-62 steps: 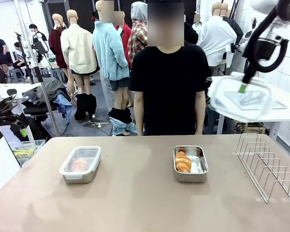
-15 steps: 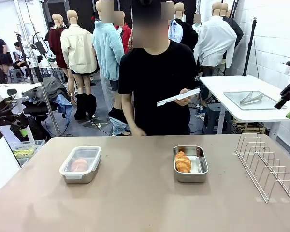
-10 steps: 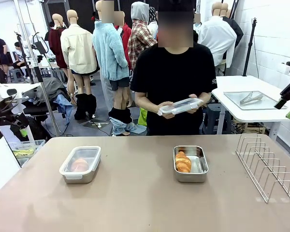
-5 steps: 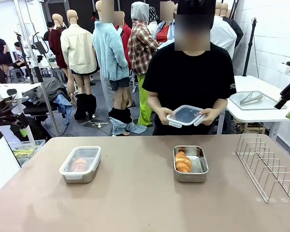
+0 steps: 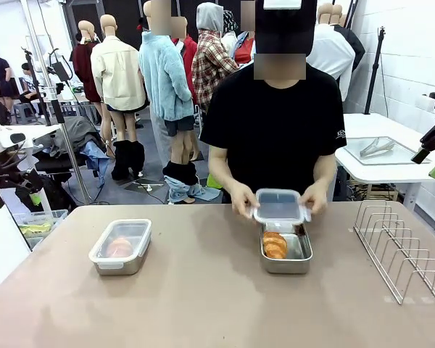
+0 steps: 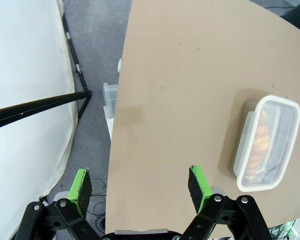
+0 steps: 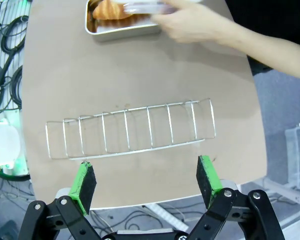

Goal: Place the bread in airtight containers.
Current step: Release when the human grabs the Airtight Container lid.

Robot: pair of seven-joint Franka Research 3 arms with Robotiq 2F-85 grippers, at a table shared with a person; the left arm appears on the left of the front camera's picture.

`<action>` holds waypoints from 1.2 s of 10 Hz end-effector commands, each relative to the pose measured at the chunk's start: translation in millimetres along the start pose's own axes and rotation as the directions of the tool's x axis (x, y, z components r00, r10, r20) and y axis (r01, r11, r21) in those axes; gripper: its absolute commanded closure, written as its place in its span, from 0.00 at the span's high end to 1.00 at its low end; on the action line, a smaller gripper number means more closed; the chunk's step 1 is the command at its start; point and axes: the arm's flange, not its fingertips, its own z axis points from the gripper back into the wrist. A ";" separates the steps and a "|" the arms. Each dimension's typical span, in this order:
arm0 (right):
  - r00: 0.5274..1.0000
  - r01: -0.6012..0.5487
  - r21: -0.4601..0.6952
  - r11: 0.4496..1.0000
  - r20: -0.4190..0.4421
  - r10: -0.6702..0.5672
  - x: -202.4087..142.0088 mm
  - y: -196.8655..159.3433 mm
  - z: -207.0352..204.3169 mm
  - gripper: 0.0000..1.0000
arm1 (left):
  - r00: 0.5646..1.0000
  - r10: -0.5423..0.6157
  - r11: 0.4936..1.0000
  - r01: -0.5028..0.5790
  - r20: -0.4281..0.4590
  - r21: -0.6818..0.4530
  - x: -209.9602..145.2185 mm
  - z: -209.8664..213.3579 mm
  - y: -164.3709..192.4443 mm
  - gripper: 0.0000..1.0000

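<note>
Person's hands (image 5: 243, 200): hold a clear lid (image 5: 278, 206) just above the open tin (image 5: 299, 255) with a roll (image 5: 274, 245), near the table's (image 5: 203, 304) far edge.
Closed tin (image 5: 121, 246): left side, roll inside.
Left gripper (image 6: 140, 184): wide open, holds nothing.
Right gripper (image 7: 146, 180): wide open, above the wire rack (image 7: 130, 131).

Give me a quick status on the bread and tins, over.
Left gripper and right gripper open, empty, clear of the work. Left tin lidded, bread inside. Person's hands lowering clear lid onto right tin; bread inside.
</note>
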 end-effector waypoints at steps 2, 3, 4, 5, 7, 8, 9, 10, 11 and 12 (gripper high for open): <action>1.000 -0.014 0.012 1.000 -0.004 0.014 -0.1 -0.3 0.8 1.00 | 1.000 0.003 1.000 -0.003 -0.003 0.002 -0.5 1.4 0.6 1.00; 1.000 -0.014 0.012 1.000 -0.004 0.014 -0.1 -0.3 0.8 1.00 | 1.000 0.003 1.000 -0.003 -0.003 0.002 -0.5 1.4 0.6 1.00; 1.000 -0.014 0.012 1.000 -0.004 0.014 -0.1 -0.3 0.8 1.00 | 1.000 0.003 1.000 -0.003 -0.003 0.002 -0.5 1.4 0.6 1.00; 1.000 -0.014 0.012 1.000 -0.004 0.014 -0.1 -0.3 0.8 1.00 | 1.000 0.003 1.000 -0.003 -0.003 0.002 -0.5 1.4 0.6 1.00; 1.000 -0.014 0.012 1.000 -0.004 0.014 -0.1 -0.3 0.8 1.00 | 1.000 0.003 1.000 -0.003 -0.003 0.002 -0.5 1.4 0.6 1.00; 1.000 -0.014 0.012 1.000 -0.004 0.014 -0.1 -0.3 0.8 1.00 | 1.000 0.003 1.000 -0.003 -0.003 0.002 -0.5 1.4 0.6 1.00; 1.000 -0.014 0.012 1.000 -0.004 0.014 -0.1 -0.3 0.8 1.00 | 1.000 0.003 1.000 -0.003 -0.003 0.002 -0.5 1.4 0.6 1.00; 1.000 -0.014 0.012 1.000 -0.004 0.014 -0.1 -0.3 0.8 1.00 | 1.000 0.003 1.000 -0.003 -0.003 0.002 -0.5 1.4 0.6 1.00; 1.000 -0.014 0.012 1.000 -0.004 0.014 -0.1 -0.3 0.8 1.00 | 1.000 0.003 1.000 -0.003 -0.003 0.002 -0.5 1.4 0.6 1.00; 1.000 -0.014 0.012 1.000 -0.004 0.014 -0.1 -0.3 0.8 1.00 | 1.000 0.003 1.000 -0.003 -0.003 0.002 -0.5 1.4 0.6 1.00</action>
